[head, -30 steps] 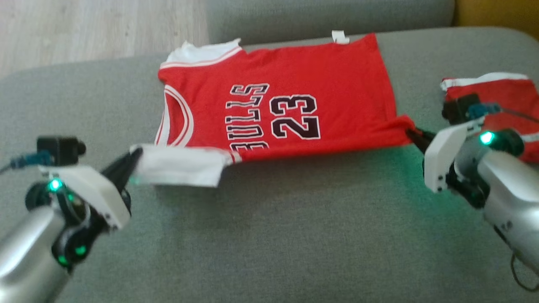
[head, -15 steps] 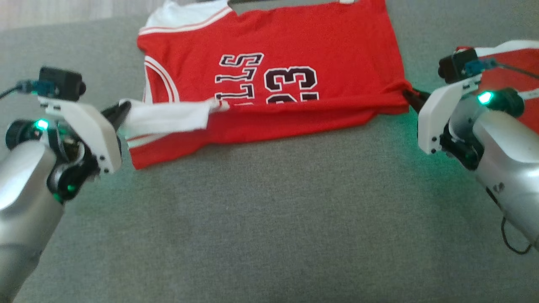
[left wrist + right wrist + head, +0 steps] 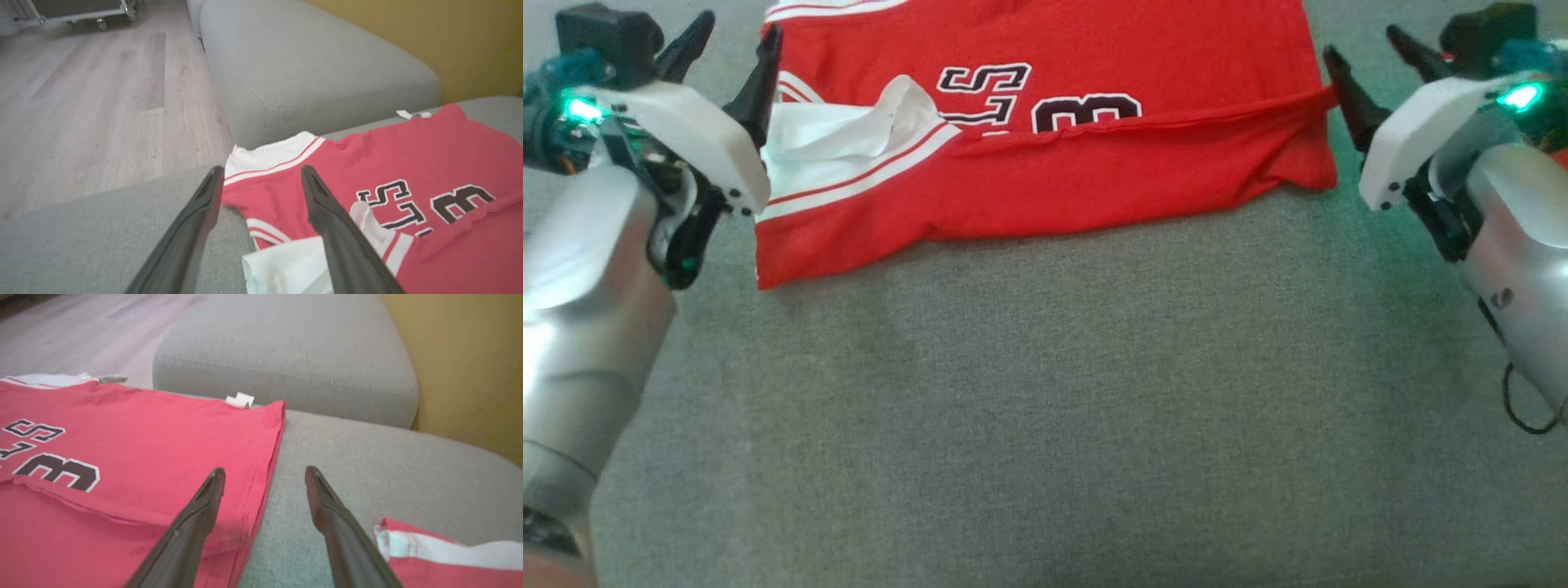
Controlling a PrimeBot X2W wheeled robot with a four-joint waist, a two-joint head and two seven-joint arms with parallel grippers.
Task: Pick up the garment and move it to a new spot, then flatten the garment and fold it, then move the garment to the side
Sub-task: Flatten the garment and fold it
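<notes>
Left end effector [image 3: 737,27] and right end effector [image 3: 1362,42] opened, garment [image 3: 1094,171] released

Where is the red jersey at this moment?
In the head view the jersey lies at the top centre of the grey cushion, between the left gripper and right gripper, its near edge folded over.

Soft, even daylight, no glare. Head view slightly blurred throughout. Green lamp on the right wrist [image 3: 1519,96] tints the grey fabric sofa cushion [image 3: 1339,245] at upper right. Faint shadow below the red jersey with white trim [image 3: 1054,188]. Wrist views: lower frame out of focus, colours washed-out.

Red jersey [image 3: 1094,163] (white trim, black lettering), near edge folded over, on cushion
</notes>
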